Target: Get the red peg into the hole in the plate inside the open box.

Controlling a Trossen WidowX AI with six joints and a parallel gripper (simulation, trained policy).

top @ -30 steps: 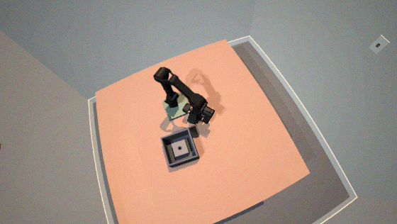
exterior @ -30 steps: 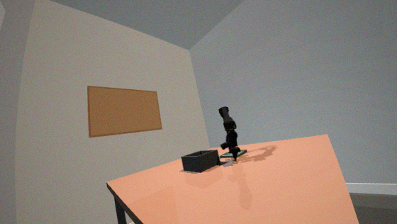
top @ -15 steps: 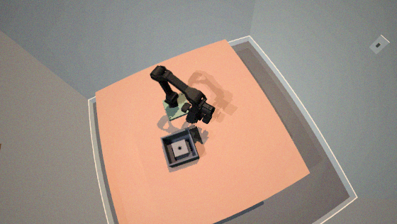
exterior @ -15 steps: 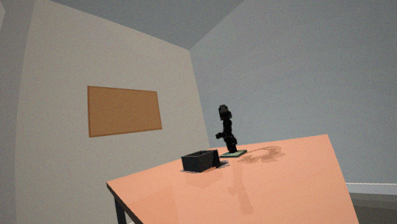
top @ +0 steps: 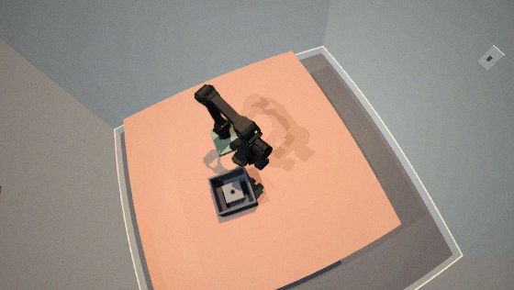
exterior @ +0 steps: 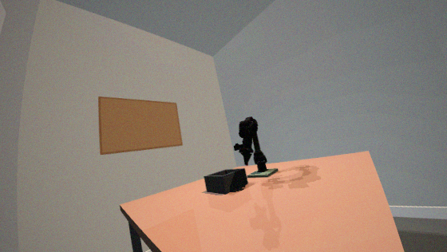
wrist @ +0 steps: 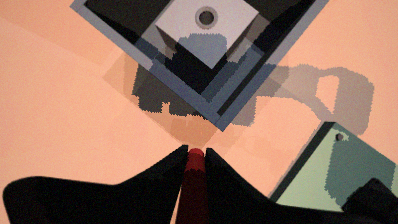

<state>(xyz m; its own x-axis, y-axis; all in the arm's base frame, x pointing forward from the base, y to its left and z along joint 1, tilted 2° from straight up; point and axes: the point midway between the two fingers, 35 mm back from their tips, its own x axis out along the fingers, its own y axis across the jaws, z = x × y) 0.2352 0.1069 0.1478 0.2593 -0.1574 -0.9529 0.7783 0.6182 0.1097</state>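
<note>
"One red peg [wrist: 196, 160] is nearest the wrist camera, low in its view at six o'clock. What has hold of it?"

"The gripper [wrist: 196, 151] [exterior: 247, 163], its fingers drawn nearly together, one each side of the peg, pinching it. The top view hides both peg and fingertips under the arm [top: 231, 112] [exterior: 256, 143]."

"And beyond the fingers?"

"The open box [top: 253, 195] [exterior: 215, 184] [wrist: 187, 102], a corner pointing back at the peg from about twelve o'clock. Inside, the pale plate [top: 228, 195] [wrist: 186, 25] has its hole [top: 232, 192] [wrist: 206, 18] at twelve, farther out. The peg is outside the walls, so I judge the step in hand to be the carry across."

"How would you do it well?"

"Keep the squeeze firm, travel high, and stop with the tip centred over the hole. Then set the peg upright and lower slowly, letting go only once it is fully seated."

"Which edges matter?"

"That near corner first; a low peg could clip it. Inside, the walls rise around the plate, so wide fingers might rub while turning. The green base plate [top: 222, 148] [exterior: 263, 173] [wrist: 304, 175] sits at four o'clock in the wrist view; I'd swing away from it. Above the rim looks open, which favours coming straight down."

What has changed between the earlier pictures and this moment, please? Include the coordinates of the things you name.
The fingers [top: 250, 161] [exterior: 246, 164] have risen since one second ago and now hang higher, beside the open box [top: 215, 196] [exterior: 215, 184] [wrist: 187, 99]. They hold the red peg [wrist: 195, 162]; whether they already did, I cannot tell. The box and the green base plate [top: 221, 146] [exterior: 261, 174] [wrist: 305, 175] stayed put.
</note>
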